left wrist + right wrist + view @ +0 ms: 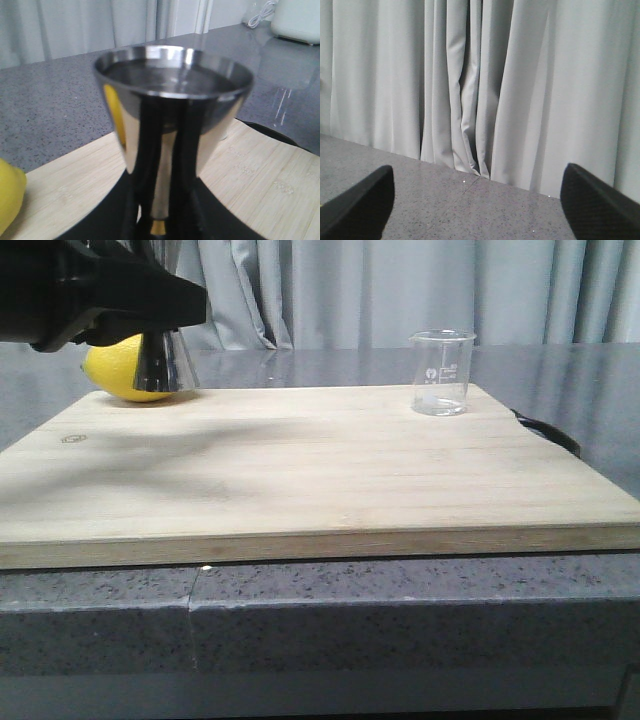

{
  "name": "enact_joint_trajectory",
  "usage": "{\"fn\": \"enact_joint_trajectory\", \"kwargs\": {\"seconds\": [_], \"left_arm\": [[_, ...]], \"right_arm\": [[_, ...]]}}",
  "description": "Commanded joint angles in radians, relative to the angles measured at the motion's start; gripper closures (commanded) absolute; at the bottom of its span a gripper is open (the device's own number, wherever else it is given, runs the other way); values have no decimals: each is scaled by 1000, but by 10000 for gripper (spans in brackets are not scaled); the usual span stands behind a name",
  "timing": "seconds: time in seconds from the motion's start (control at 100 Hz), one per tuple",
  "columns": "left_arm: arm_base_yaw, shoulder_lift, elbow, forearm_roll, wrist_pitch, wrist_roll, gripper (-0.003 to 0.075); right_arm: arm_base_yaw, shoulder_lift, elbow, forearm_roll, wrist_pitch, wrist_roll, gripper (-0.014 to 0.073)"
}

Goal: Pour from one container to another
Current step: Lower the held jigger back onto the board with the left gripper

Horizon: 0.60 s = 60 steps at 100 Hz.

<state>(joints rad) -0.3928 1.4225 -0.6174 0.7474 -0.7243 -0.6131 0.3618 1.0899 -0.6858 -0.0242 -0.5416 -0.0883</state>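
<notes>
Between left fingers [160, 150], metal jigger [172, 100].

Beaker [441, 373] on board [300, 475] far right; jigger [165, 362] far left, lemon [125, 370] behind it.

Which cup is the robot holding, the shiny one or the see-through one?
The shiny metal cup. The left gripper clamps its narrow waist beside the lemon, while the clear glass beaker stands alone across the wooden board.
</notes>
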Motion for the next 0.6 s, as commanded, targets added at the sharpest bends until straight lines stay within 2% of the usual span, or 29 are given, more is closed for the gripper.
{"fn": "enact_joint_trajectory", "kwargs": {"seconds": [0.0,0.26,0.59], "left_arm": [[3,-8,-31,-38,-102,16,739],[3,88,-32,-38,-170,63,739],[3,135,-32,-55,-212,96,739]], "right_arm": [[13,-26,-25,-8,-60,-2,-15],[75,-26,-25,-8,-60,-2,-15],[87,-26,-25,-8,-60,-2,-15]]}}
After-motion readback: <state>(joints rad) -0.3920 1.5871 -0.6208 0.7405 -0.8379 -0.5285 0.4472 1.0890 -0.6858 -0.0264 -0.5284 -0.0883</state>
